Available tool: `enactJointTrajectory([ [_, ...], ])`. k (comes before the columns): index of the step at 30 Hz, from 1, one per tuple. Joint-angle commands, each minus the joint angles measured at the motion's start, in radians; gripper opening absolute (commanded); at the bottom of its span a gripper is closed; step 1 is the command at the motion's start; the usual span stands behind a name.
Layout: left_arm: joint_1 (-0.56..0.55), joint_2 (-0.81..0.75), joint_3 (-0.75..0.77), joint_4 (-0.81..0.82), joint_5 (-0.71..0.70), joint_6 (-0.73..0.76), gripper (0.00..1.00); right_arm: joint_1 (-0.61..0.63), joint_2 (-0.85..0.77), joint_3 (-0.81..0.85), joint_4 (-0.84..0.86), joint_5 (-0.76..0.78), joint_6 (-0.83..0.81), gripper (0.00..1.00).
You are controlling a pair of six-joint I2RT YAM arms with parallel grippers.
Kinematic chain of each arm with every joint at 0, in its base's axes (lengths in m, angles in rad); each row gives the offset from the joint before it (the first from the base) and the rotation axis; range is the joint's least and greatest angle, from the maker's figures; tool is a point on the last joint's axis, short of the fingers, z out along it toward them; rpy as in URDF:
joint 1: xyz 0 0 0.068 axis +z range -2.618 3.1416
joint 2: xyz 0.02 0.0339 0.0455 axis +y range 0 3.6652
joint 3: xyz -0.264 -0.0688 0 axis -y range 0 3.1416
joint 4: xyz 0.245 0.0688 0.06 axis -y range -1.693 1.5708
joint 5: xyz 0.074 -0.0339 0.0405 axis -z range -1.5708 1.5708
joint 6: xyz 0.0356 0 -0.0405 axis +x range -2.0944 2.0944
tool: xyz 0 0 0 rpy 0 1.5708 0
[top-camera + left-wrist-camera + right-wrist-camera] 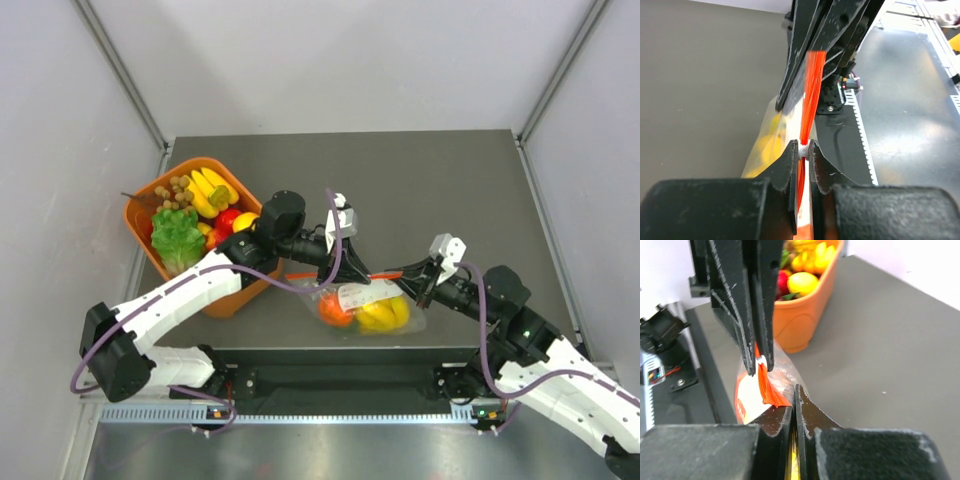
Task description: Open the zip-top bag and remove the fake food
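Note:
The zip-top bag (368,300) hangs just above the table's near edge, held between both grippers. Through its clear plastic I see the fake food: an orange-red round fruit (335,310) and a yellow banana bunch (386,315). My left gripper (804,149) is shut on the small white slider of the orange zip strip (812,85). In the top view the left gripper (349,277) reaches in to the strip from the left. My right gripper (795,390) is shut on the bag's end by the strip (769,390), a short way right of the left gripper (752,305). The right gripper (413,285) reaches in from the right.
An orange plastic basket (234,297) stands at the left of the table, holding lettuce (178,238), bananas and other toy fruit. The same basket (805,310) shows behind the left gripper in the right wrist view. A black rail (340,380) runs along the near edge.

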Motion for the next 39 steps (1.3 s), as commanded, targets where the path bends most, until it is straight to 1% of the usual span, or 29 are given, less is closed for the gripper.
enactJointTrajectory([
  [1, -0.003, -0.018, 0.028, -0.087, -0.030, 0.053, 0.00, -0.009, -0.057, 0.055, 0.032, 0.152, -0.018, 0.00],
  [6, 0.001, -0.044, 0.027, -0.106, -0.084, 0.070, 0.00, -0.010, -0.068, 0.065, 0.026, 0.239, -0.016, 0.00],
  [10, 0.002, -0.052, 0.027, -0.116, -0.107, 0.081, 0.00, -0.010, -0.060, 0.077, 0.019, 0.352, -0.005, 0.00],
  [15, 0.004, -0.058, 0.031, -0.129, -0.119, 0.092, 0.00, -0.009, -0.037, 0.115, -0.022, 0.471, 0.002, 0.00],
  [19, 0.004, -0.066, 0.033, -0.132, -0.121, 0.093, 0.00, -0.010, -0.022, 0.143, -0.045, 0.534, 0.007, 0.00],
  [26, 0.005, -0.072, 0.031, -0.127, -0.113, 0.092, 0.00, -0.010, -0.005, 0.181, -0.068, 0.612, 0.007, 0.00],
  [39, 0.004, -0.079, 0.031, -0.127, -0.099, 0.087, 0.00, -0.025, 0.065, 0.218, -0.048, 0.733, -0.002, 0.00],
])
